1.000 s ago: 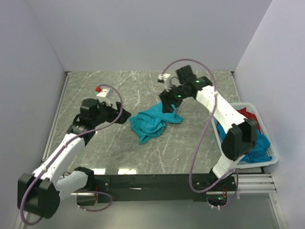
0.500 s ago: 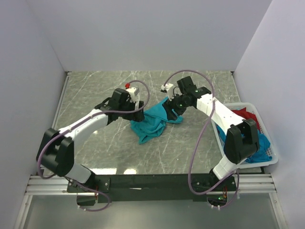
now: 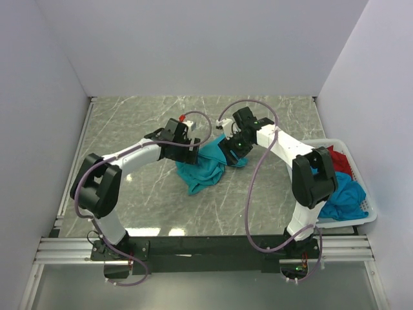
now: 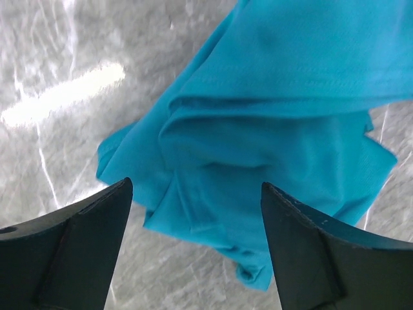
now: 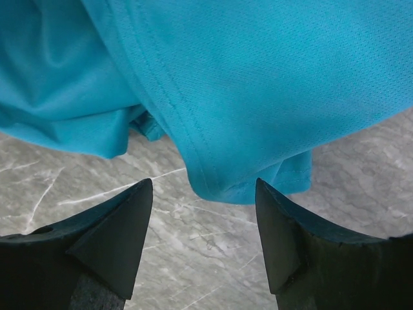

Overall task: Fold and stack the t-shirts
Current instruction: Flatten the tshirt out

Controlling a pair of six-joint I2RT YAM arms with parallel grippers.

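At the centre of the overhead frame, a crumpled teal t-shirt (image 3: 205,166) lies on the grey marbled counter (image 3: 129,123), with both arms reaching in over it from either side. The left tool (image 3: 195,150) sits at the shirt's upper left edge; in its wrist view the two dark fingers (image 4: 71,242) stand wide apart at the bottom of the frame with the bunched teal folds (image 4: 271,135) between and beyond them — released, nothing clamped. The right tool (image 3: 230,146) is at the shirt's upper right corner; its wrist view shows its fingers (image 5: 110,239) spread as well, bare counter between them and a hemmed edge of the teal cloth (image 5: 258,90) hanging just above the tips, not pinched. At the right edge of the overhead frame a white slatted basket (image 3: 361,219) sits on the counter, well apart from the teal shirt, holding a bright blue t-shirt (image 3: 345,197) toward the lower part and a red t-shirt (image 3: 339,158) toward the upper part — both rumpled.
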